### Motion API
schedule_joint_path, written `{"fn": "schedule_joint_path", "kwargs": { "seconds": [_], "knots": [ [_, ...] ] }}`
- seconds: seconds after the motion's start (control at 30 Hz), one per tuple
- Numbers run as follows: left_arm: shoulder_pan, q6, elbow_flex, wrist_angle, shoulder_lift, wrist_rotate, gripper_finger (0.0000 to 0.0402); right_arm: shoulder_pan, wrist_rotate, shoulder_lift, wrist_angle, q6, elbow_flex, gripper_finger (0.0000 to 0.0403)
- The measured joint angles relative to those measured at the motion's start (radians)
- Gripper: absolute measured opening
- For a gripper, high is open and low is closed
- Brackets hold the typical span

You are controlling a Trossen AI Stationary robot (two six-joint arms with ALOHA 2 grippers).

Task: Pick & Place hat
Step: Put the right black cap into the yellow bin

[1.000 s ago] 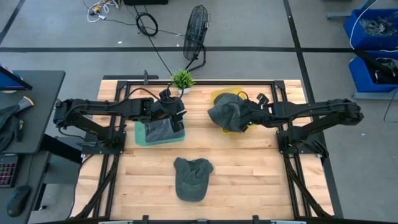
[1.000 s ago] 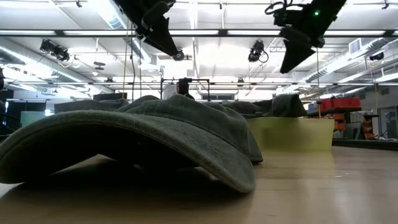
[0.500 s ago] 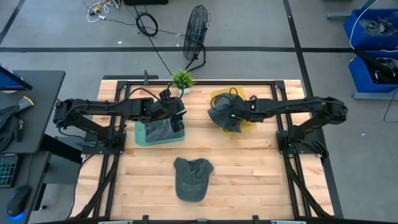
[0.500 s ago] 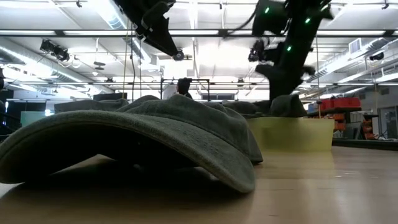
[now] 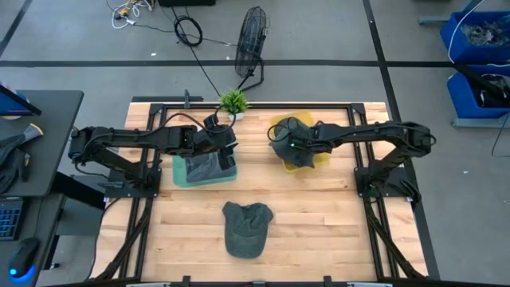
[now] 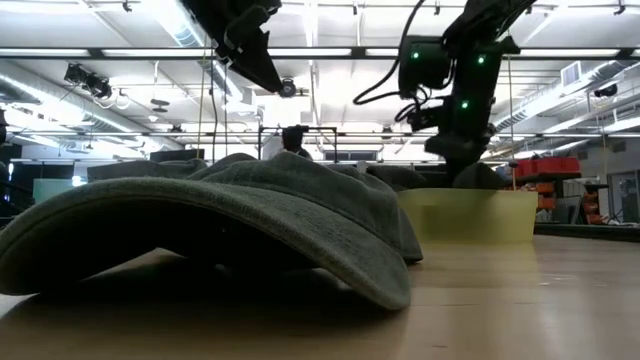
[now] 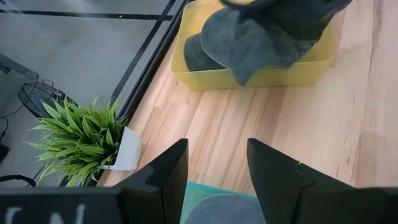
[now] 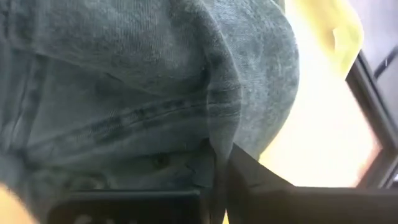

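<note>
Hat (image 5: 288, 143) was soft, limp washed cotton, light; best pinched at a fold or brim edge, it drapes. It sat over the yellow bin (image 5: 320, 158), upper centre-right of the high view. Right gripper (image 8: 219, 163) was pinched shut on the hat's fabric, arm stretched in from the right, wrist low over the bin. Left gripper (image 7: 216, 168) was open, empty, above the teal tray (image 5: 180, 177) left of centre.

Three grey-green caps. One hat (image 5: 245, 229) flat on the tabletop (image 5: 319, 223) near the front edge, brim toward the front. Another hat (image 5: 206, 167) resting in the teal tray (image 5: 180, 174). A third hat (image 5: 288, 141) crumpled in the yellow bin (image 5: 320, 159).
</note>
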Motion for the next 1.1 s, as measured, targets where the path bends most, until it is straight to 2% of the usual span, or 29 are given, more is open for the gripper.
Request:
{"fn": "schedule_joint_path", "kwargs": {
  "seconds": [0.17,0.37,0.47,0.6,0.67,0.87,1.0,1.1],
  "knots": [
    [0.0,0.0,0.0,0.0,0.0,0.0,0.0169,0.003,0.004,-0.067,-0.07,-0.314,0.013,0.0015],
    [0.001,-0.021,0.0,0.0,0.0,0.0,0.0169,-0.001,0.232,-0.149,-0.066,-0.691,0.027,0.0011],
    [0.0,-0.023,0.0,-0.001,0.0,0.0,0.0169,-0.019,0.178,-0.167,-0.07,-0.86,0.027,0.0009],
    [0.0,-0.023,0.0,-0.003,0.0,0.0,0.0169,-0.051,-0.036,-0.165,-0.048,-0.888,0.014,0.0007],
    [0.0,-0.022,0.0,-0.003,0.0,0.0,0.0169,-0.057,-0.104,-0.158,-0.019,-0.892,-0.004,0.0007],
    [0.001,-0.022,0.0,-0.002,0.0,0.0,0.0169,-0.064,-0.102,-0.133,0.166,-0.954,-0.087,0.0007],
    [0.001,-0.022,0.0,-0.003,0.0,0.0,0.0169,-0.077,-0.035,-0.12,0.308,-0.988,-0.162,0.0021],
    [0.001,-0.022,0.0,-0.003,0.0,0.0,0.0169,-0.082,0.0,-0.119,0.352,-0.946,-0.195,0.0039]
  ]
}}
